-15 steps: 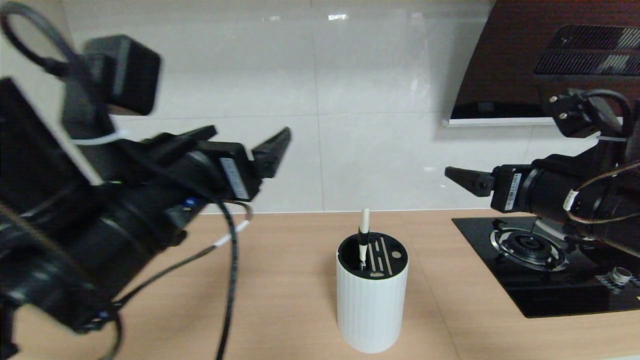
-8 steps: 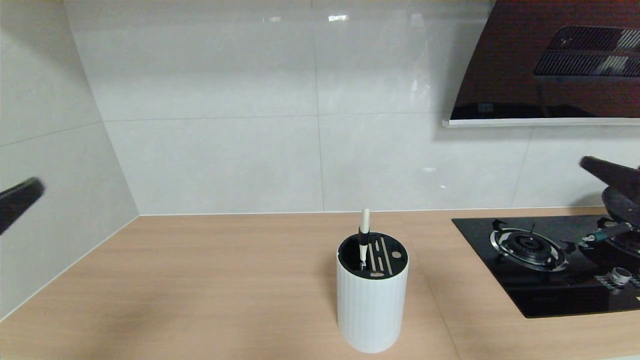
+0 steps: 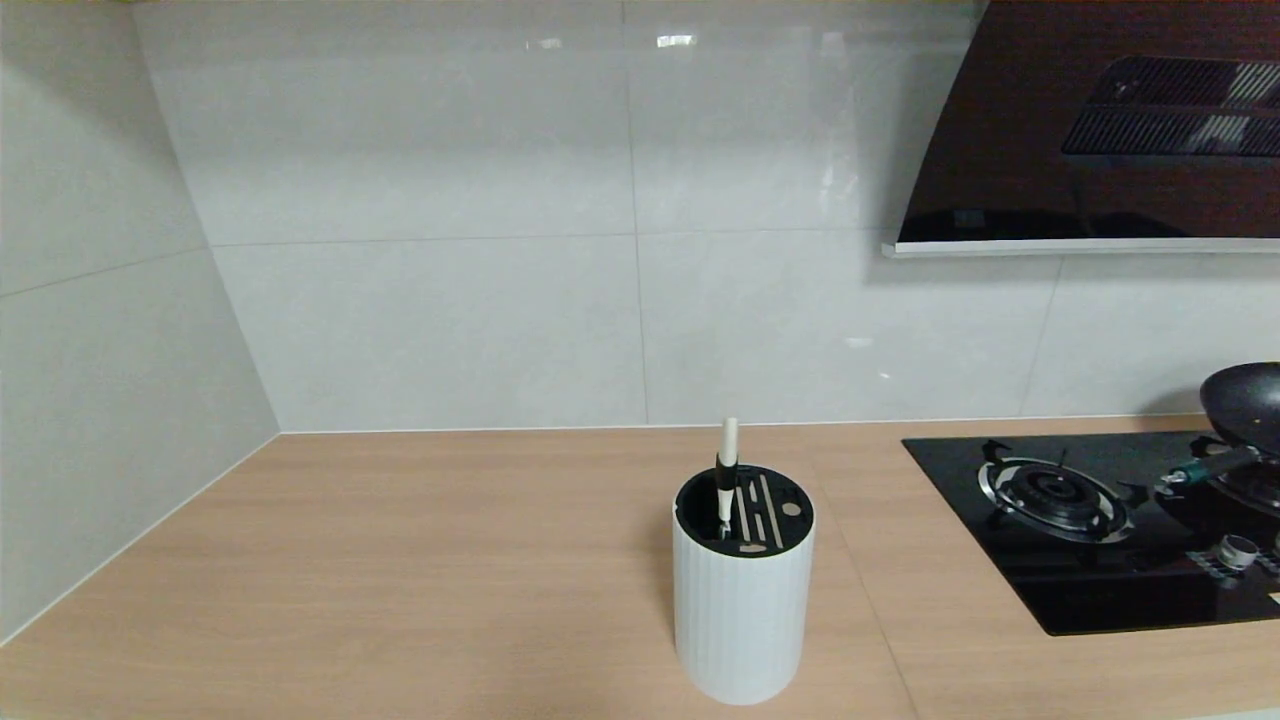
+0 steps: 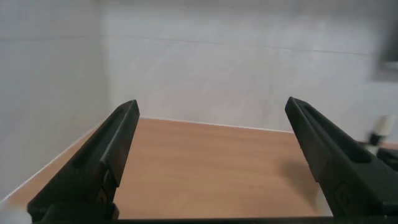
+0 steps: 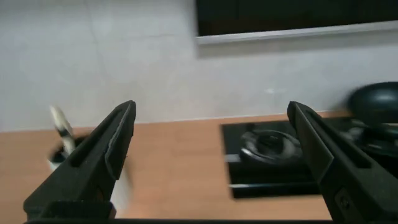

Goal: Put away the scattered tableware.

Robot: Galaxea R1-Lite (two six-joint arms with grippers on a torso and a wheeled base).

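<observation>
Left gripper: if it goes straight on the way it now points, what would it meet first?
Probably the tiled wall. The open left gripper points over the wooden counter toward it, with nothing between; the utensil holder stands off to the side. Depth is hard to judge.

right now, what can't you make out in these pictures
Utensil: head view, its lower end is sunk in the holder, so its type is unclear.
Pan: head view, cut off by the right edge.
Holder, right wrist view: blurred, partly behind a finger of the open right pincer.
Holder, left wrist view: mostly behind a finger of the open left pincer.
</observation>
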